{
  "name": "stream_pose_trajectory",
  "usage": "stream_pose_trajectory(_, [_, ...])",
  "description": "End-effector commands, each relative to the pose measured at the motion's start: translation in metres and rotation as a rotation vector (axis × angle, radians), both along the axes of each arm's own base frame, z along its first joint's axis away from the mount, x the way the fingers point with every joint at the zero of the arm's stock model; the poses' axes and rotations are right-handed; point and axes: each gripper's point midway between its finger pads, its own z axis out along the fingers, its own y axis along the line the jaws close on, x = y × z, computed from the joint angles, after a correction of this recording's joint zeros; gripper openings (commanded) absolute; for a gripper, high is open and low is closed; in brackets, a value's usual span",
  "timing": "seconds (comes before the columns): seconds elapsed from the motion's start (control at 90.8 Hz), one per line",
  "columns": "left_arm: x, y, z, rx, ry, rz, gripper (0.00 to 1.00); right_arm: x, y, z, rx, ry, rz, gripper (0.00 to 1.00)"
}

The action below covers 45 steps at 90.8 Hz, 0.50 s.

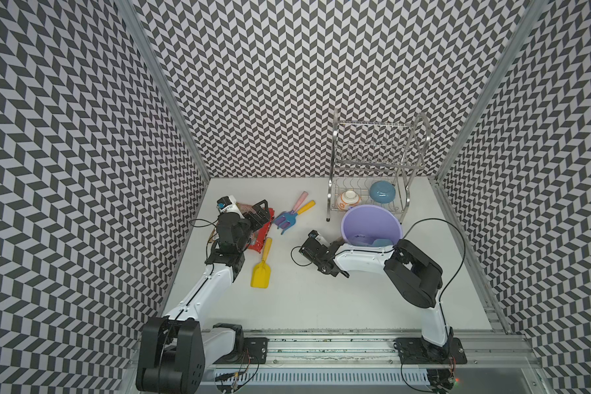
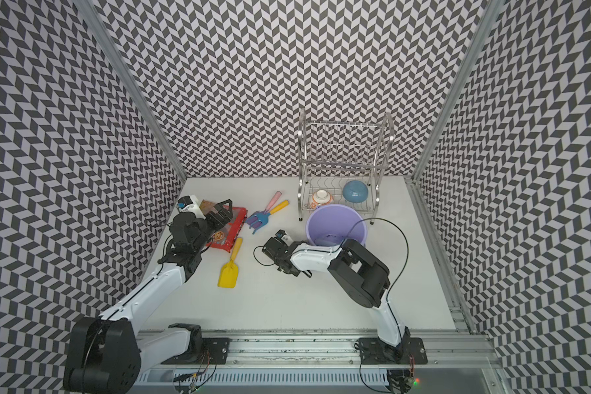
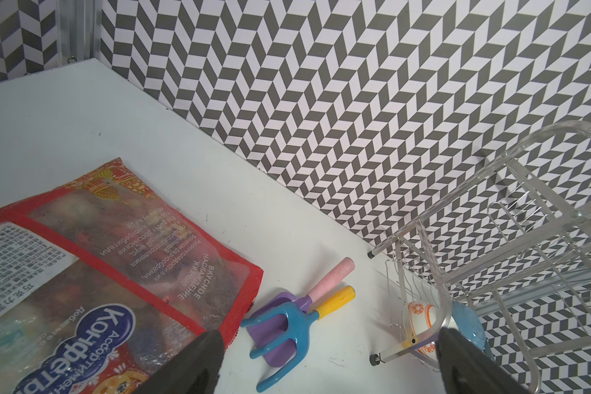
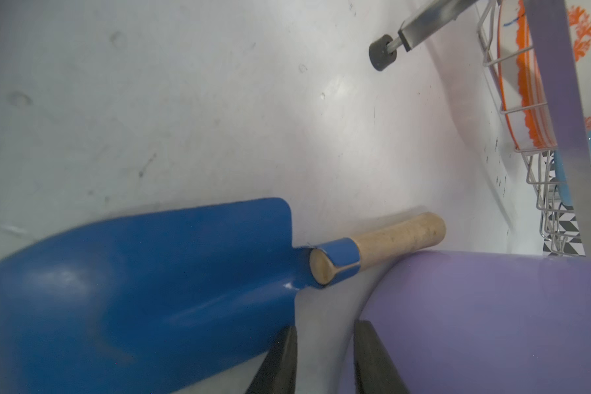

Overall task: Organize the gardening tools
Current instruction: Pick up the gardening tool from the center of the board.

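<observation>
The left gripper [image 3: 330,334] is standing spread wide, holding nothing. The blue rake [image 3: 296,319] is lying just ahead of its fingertips, covering part of the purple trowel [image 3: 270,337]. The right gripper [image 4: 326,325] is standing narrowly parted, pinching nothing. The dark blue trowel [image 4: 144,283], its blade tip cut off, is lying just beside one finger, with its pale wooden handle just beside the lavender bucket [image 4: 492,324].

Yellow spade [image 1: 261,269] flat; blue rake [image 1: 291,216] atop purple trowel [image 1: 301,199]; dark blue trowel [image 4: 144,279], wooden handle beside bucket [image 4: 492,324].
</observation>
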Motion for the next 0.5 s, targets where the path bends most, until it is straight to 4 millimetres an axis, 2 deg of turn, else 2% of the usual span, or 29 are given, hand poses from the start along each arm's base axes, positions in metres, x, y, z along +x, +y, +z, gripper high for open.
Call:
stream_pose_trajectory(0.0, [0.001, 0.004, 0.011, -0.004, -0.037, 0.012, 1.00, 0.011, -0.012, 0.010, -0.048, -0.065, -0.073, 0.32])
stream_pose_trajectory(0.165, [0.002, 0.002, 0.012, -0.013, -0.043, 0.004, 1.00, 0.019, -0.024, 0.020, -0.051, -0.095, -0.113, 0.32])
stream_pose_trajectory(0.341, [0.001, 0.004, 0.013, -0.011, -0.049, 0.010, 1.00, 0.017, -0.022, 0.003, -0.029, -0.048, -0.098, 0.32])
stream_pose_trajectory(0.485, [0.001, 0.005, 0.015, -0.011, -0.051, 0.015, 1.00, 0.012, -0.011, -0.008, -0.018, -0.009, -0.062, 0.32])
